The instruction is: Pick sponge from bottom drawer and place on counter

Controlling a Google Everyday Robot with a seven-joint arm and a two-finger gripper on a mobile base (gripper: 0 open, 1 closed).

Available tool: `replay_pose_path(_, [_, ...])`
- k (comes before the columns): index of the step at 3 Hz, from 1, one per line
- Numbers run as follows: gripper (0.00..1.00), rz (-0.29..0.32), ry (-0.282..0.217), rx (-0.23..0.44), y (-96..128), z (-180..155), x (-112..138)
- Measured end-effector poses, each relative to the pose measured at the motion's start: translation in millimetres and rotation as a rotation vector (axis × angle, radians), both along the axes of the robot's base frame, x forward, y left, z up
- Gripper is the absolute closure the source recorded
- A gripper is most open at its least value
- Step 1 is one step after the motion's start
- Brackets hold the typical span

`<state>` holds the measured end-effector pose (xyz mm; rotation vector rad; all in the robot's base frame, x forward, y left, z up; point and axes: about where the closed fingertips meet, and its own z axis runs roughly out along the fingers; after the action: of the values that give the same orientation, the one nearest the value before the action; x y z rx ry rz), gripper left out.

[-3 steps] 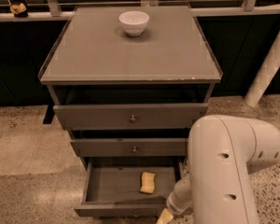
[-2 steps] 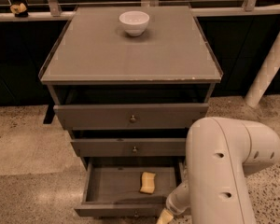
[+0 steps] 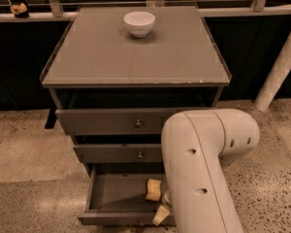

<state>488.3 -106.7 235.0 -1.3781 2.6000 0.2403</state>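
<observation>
Far left, up on the back ledge: small tan object (image 3: 18, 8), too blurred to identify. Below it, speckled floor (image 3: 24, 144).

Moving right: counter (image 3: 136, 57), flat grey-brown top with a thin raised edge. White bowl (image 3: 139, 23) on it, upright, near the back edge and about centred.

Under the counter: top drawer (image 3: 106, 122), then middle drawer (image 3: 111, 153), each with a small round knob and a dark gap above the front.

Lowest: bottom drawer (image 3: 111, 218), pulled well out, floor exposed.

Sponge (image 3: 153, 190) inside the bottom drawer, lying on the drawer floor at the right end of the visible part, close beside the arm.

Just below and slightly right of the sponge: gripper (image 3: 161, 213), down low at the drawer's front edge, one yellowish part poking out from behind the arm. Near the sponge, looks apart from it. Rest hidden by the arm, so apart or together: cannot tell.

Further right: big white arm (image 3: 203, 169), filling the lower right and covering the right ends of the middle and bottom drawers.

Far right: white post (image 3: 281, 67), slanted, rising from the floor.
</observation>
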Motion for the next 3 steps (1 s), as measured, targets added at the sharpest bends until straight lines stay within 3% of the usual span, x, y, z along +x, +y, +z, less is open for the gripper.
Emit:
replay_pose_path(1, [0.00, 0.000, 0.000, 0.000, 0, 0, 0])
replay_pose_path(3, [0.00, 0.069, -0.039, 0.017, 36, -18, 41])
